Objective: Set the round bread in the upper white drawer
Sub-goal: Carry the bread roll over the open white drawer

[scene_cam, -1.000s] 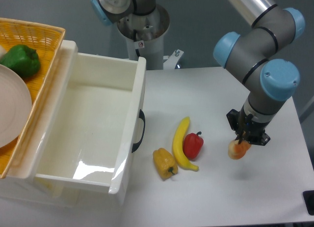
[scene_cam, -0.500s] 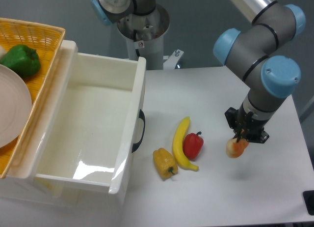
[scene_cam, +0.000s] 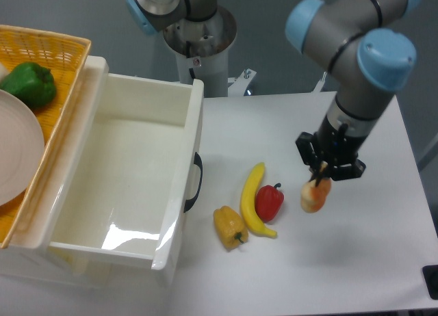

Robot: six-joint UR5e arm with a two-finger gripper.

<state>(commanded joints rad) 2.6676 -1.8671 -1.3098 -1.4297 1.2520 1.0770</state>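
Camera view, fixed, looking down on my worktop point(scene_cam: 369, 261), white and largely bare on the right side.

Upper white drawer point(scene_cam: 123, 254) takes up the left half: deep, glossy, thick-rimmed, its inside holding nothing I can see. Black handle point(scene_cam: 196, 182) on its right face, toward the produce. Yellow woven basket point(scene_cam: 58, 53) sits at the far left, pressed against the drawer rim, with a white plate point(scene_cam: 17, 155) and a green bell pepper point(scene_cam: 29, 83) in it.

My arm point(scene_cam: 363, 49) comes in from the far right, grey links with blue joint caps, wrist pointing down over the right half of the worktop.

Banana point(scene_cam: 252, 200) lies right of the handle, running near to far. Red bell pepper point(scene_cam: 269, 202) is touching its right side. Yellow bell pepper point(scene_cam: 230, 226) is just left of the banana's near end.

My tool point(scene_cam: 321, 179) is closed around the top of the round bread point(scene_cam: 313, 196), fingers narrowly set. The bread hangs below it, clear of the worktop, its shadow falling nearer on the surface. It is just right of the red pepper and well apart from the drawer.
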